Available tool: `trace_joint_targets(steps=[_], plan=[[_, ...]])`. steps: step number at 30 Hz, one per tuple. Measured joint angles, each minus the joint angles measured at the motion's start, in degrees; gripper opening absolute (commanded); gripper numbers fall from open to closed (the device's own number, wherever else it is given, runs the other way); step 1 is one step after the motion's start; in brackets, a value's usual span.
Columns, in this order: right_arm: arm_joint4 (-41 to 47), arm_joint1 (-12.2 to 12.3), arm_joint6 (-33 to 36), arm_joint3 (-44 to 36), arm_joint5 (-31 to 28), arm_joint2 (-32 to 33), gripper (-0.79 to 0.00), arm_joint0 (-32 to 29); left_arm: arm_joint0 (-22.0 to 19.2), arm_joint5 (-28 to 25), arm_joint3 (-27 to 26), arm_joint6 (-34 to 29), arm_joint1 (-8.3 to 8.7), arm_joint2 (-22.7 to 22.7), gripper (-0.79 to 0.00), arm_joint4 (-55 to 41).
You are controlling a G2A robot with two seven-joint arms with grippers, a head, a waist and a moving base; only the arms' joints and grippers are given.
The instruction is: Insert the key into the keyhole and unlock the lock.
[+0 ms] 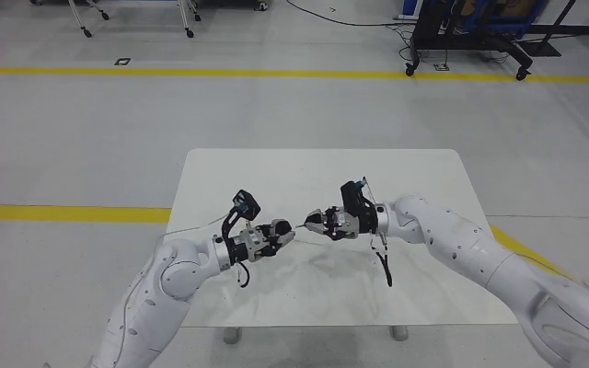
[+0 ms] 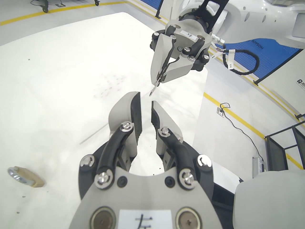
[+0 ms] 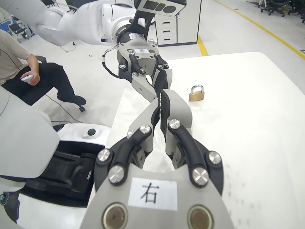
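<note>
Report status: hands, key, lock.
Right hand shut on key. Left hand open, just short of key tip. Lock on table, apart from both hands.

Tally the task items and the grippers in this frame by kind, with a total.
padlock: 1
key: 1, held in the right gripper
grippers: 2, the left gripper open, the right one shut
Total: 4

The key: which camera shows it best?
The left wrist view: the key pokes from the right gripper, shut on it. The top view gives a tiny sliver; in the right wrist view the gripper's fingers cover it.
</note>
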Motion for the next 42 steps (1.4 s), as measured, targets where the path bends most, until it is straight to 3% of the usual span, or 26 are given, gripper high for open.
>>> trace_joint_targets(steps=[7, 10, 13, 17, 21, 24, 33, 42], plan=[[-0.8, 0.78, -7.16, 1.25, 0.04, 4.51, -0.785, -3.14, 7.9, 0.34, -5.82, 4.37, 1.76, -9.51, 0.0, 2.58], [-1.97, 0.96, -9.07, 1.05, 0.48, 6.41, -0.785, -4.47, 11.57, 6.27, -8.49, 4.39, 2.22, -12.39, 0.0, 9.3], [-3.41, 1.05, -9.71, 0.5, 1.64, 8.02, -0.785, -5.66, 13.22, 15.05, -9.56, 3.13, 2.06, -11.24, 0.0, 16.91], [-4.05, 1.06, -9.69, 0.13, 2.11, 8.94, -0.785, -6.28, 10.29, 22.36, -7.01, -0.05, 1.24, -6.16, 0.0, 21.32], [-4.01, 1.06, -9.68, 0.16, 2.08, 8.9, -0.785, -6.24, 4.48, 27.63, -2.42, -2.36, -0.04, -0.97, -0.256, 21.14], [-4.01, 1.06, -9.68, 0.16, 2.08, 8.9, -0.785, -6.24, 0.48, 31.09, 1.52, -3.55, -0.96, 2.17, -0.4, 21.43], [-4.01, 1.06, -9.69, 0.16, 2.08, 8.9, -0.785, -6.24, -4.51, 35.89, 7.03, -4.18, -2.48, 6.13, -0.48, 21.75], [-4.01, 1.06, -9.68, 0.16, 2.08, 8.9, -0.785, -6.24, -3.28, 37.12, 5.62, -3.83, -2.45, 6.01, -0.48, 25.7]])
